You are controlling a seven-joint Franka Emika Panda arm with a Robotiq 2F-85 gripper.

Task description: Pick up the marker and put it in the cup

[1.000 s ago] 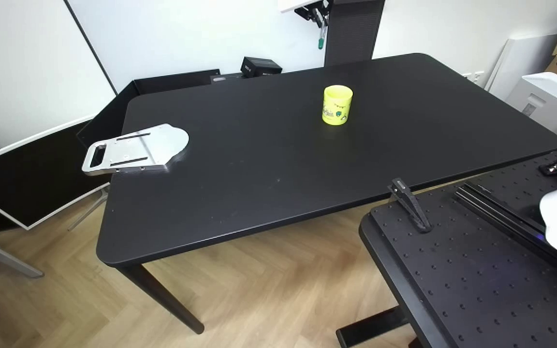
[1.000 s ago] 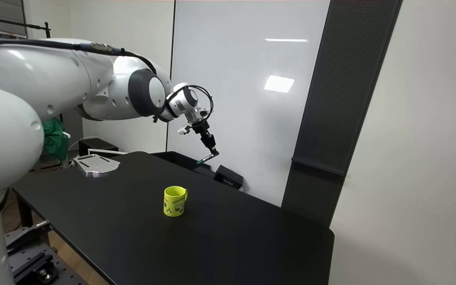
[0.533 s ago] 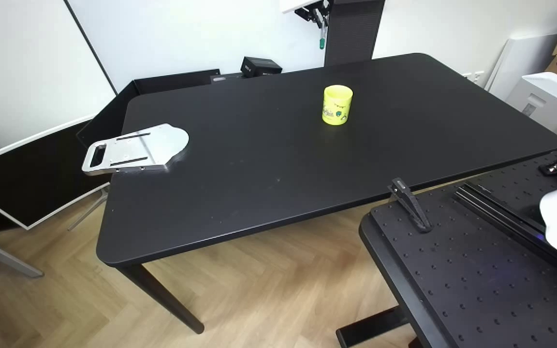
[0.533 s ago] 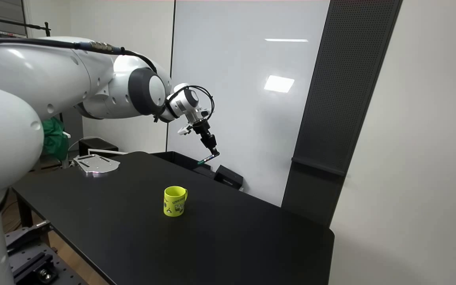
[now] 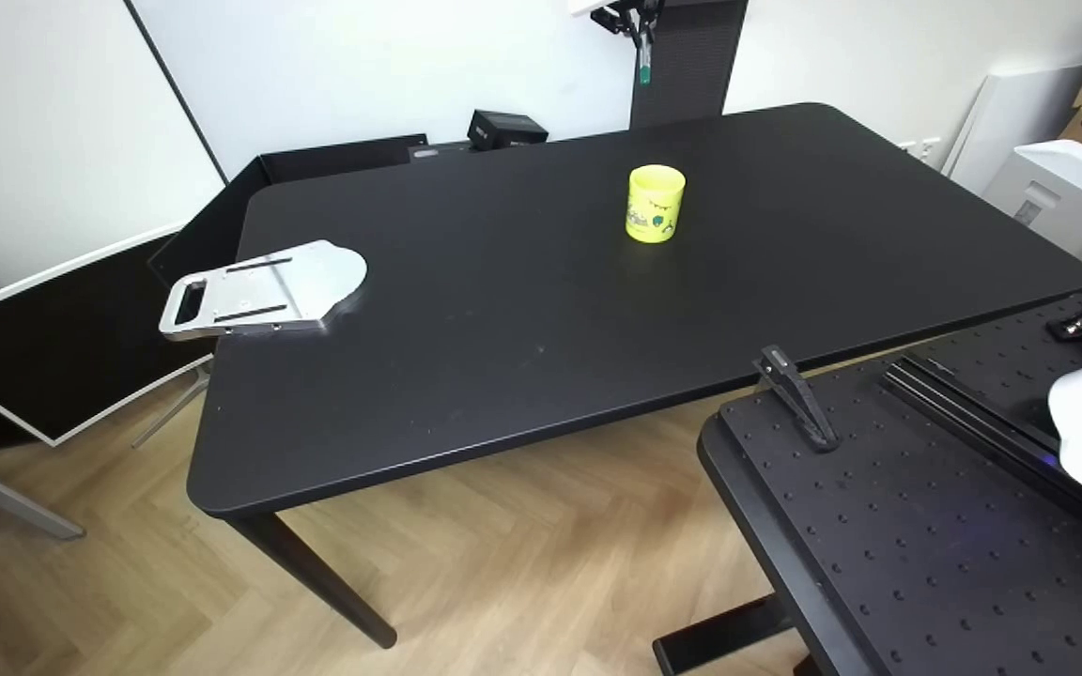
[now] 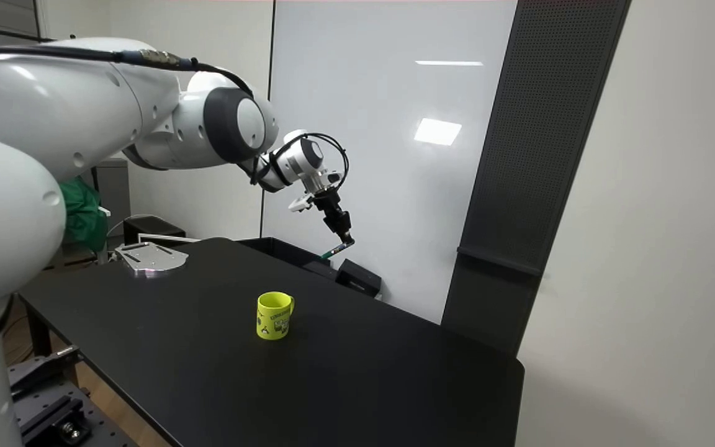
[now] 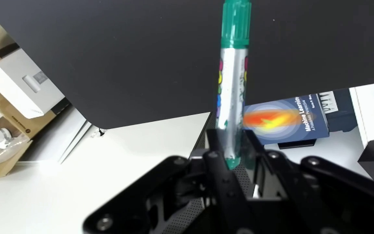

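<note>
A: Look at that grip! The black two-fingered gripper [image 7: 231, 138] is pinched together on the slim white marker with the green cap [image 7: 231, 84], held up in the air.
B: Which end leads?
A: The cap! In the wrist view it juts to twelve o'clock, straight out from the grip.
B: And the small bright yellow cylindrical cup [image 6: 272, 318]?
A: Standing upright on the black tabletop [image 6: 357, 385], well apart! In an exterior view it lies between seven and eight o'clock from the gripper, and the marker's long axis slants down to eight, almost the same bearing.
B: So that's the line to travel?
A: I'd say so: across and down to the cup, cap first. It leans, though; I reckon it wants tipping steeper, or it might catch the rim.
</note>
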